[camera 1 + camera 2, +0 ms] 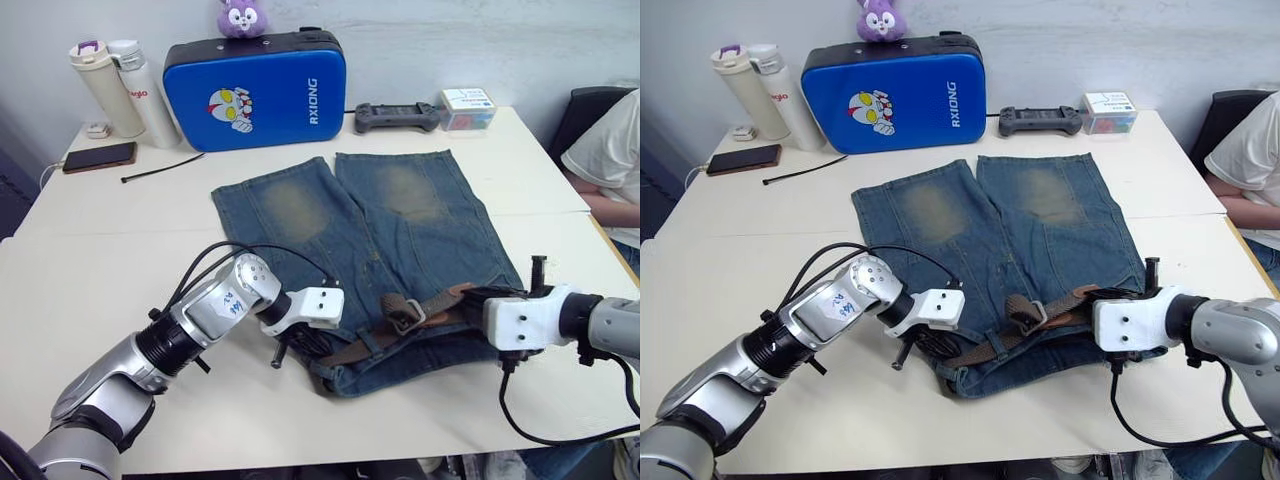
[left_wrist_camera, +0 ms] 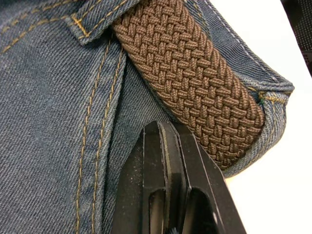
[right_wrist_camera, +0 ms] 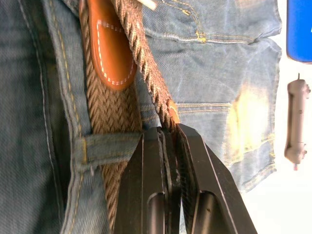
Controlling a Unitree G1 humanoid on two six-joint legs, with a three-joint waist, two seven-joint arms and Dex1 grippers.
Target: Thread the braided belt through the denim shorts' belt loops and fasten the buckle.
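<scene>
— White table [image 1: 90, 260]: denim shorts [image 1: 370, 230] flat, waistband near, braided belt [image 1: 375, 340] along it?
— Yes. Left gripper [image 2: 170, 134] pinches the denim beside belt's left end; right gripper [image 3: 170, 131] pinches the belt's right part

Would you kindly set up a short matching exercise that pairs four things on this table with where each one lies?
Things:
1. braided belt
2. smartphone
3. game controller
4. purple plush toy

Places:
A. on top of the blue case
B. at the far left of the table, near the two bottles
C. along the waistband of the denim shorts
D. at the far edge, between the blue case and a small box

Pairs: 1-C, 2-B, 3-D, 4-A
</scene>
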